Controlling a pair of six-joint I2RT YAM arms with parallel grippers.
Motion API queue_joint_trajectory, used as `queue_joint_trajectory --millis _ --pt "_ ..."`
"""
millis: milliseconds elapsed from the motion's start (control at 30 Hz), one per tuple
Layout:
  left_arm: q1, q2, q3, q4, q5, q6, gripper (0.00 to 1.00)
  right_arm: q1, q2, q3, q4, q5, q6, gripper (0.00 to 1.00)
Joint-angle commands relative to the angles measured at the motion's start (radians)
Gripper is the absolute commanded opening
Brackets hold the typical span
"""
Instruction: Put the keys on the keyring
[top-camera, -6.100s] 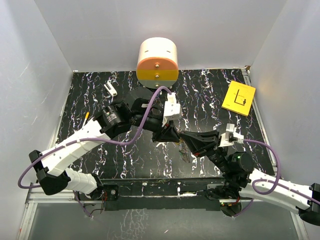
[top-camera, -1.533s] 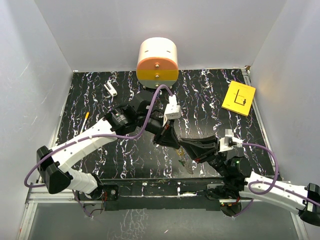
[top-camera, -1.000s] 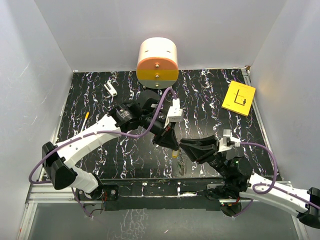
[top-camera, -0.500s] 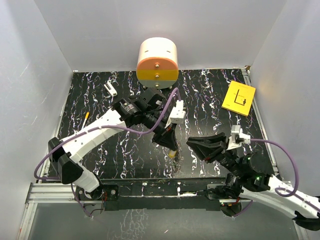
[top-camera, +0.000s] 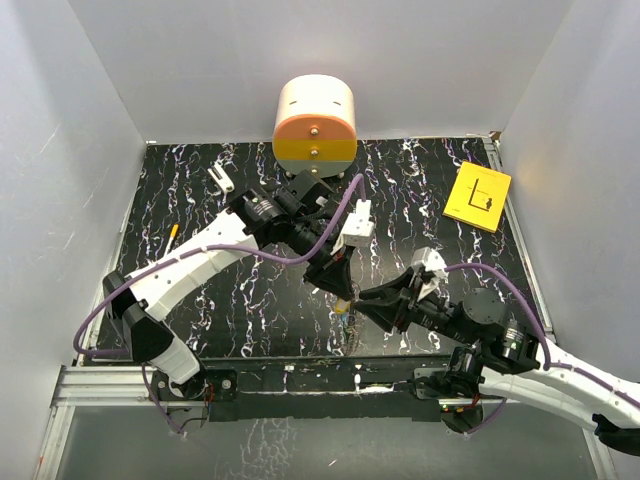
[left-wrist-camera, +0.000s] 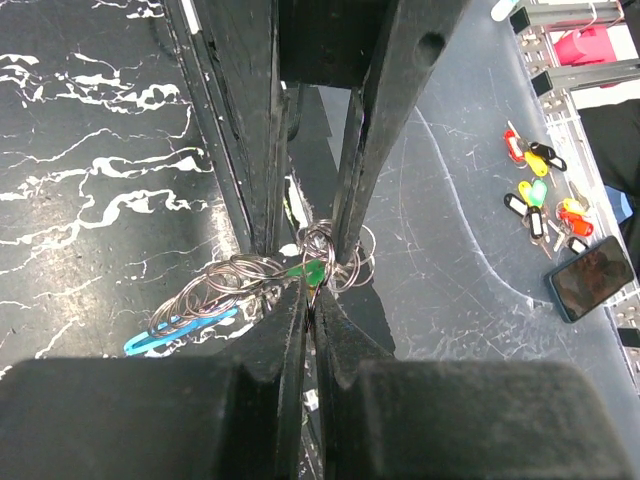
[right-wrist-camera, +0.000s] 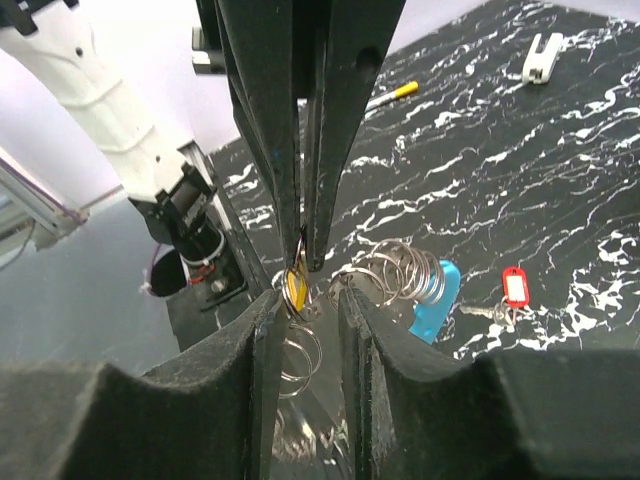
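— Left gripper (left-wrist-camera: 309, 292), what is it doing?
— Its jaws are pressed together, pinching the ring bunch (left-wrist-camera: 230, 285) right where a green key head (left-wrist-camera: 307, 270) sits.
— And the right gripper (right-wrist-camera: 310, 300)?
— Its fingers stand apart, straddling the same ring bunch from the opposite side. I cannot tell whether they touch it.
— The other keys?
— The blue key (right-wrist-camera: 437, 300) hangs just beside the ring bunch. The red key (right-wrist-camera: 513, 288) lies flat on the black marbled table (right-wrist-camera: 560, 150), near the ring bunch but apart from it.

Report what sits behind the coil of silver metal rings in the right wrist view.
A light-blue plastic piece shows behind the coil of silver metal rings; the coil covers part of it.
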Motion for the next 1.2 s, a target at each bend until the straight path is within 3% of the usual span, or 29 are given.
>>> queue_joint_trajectory --millis 0,467,733,1167 --pt "0.004 0.004 0.062 -0.074 0.046 0.046 0.00 0.004 0.012 0.055 -0.004 -0.021 -0.031 0.33" --pt "0.005 0.023 0.080 -0.103 0.034 0.057 0.00 0.004 0.070 0.075 0.018 -0.018 -0.068 0.28" --pt "0.005 0.040 0.093 -0.118 0.018 0.058 0.00 0.004 0.083 0.071 0.053 -0.027 -0.084 0.08" --pt "0.005 0.006 0.052 -0.059 -0.051 0.044 0.00 0.004 -0.013 -0.015 0.174 0.020 -0.029 0.08"
